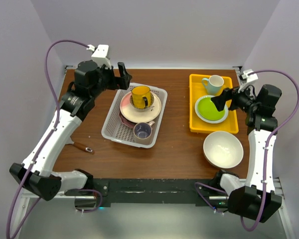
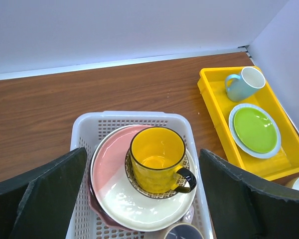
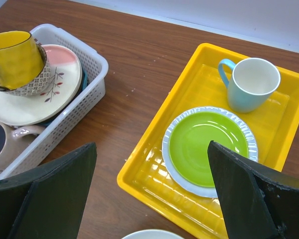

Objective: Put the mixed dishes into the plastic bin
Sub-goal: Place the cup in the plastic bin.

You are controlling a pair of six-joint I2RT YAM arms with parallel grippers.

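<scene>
Inside white lattice-sided plastic bin: yellow ceramic mug in small patterned bowl atop pink-and-cream plate; beige mug alongside. Large cream bowl outside, on brown wooden table. Left gripper, right gripper: jaws spread, empty.

The mug is yellow, black-rimmed; the plate pink-and-cream; the bin white; the tray yellow.

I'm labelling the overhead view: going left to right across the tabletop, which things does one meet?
First the brown-handled utensil → white plastic bin → yellow tray. The large cream bowl overlaps the tray, so it is left out.
</scene>
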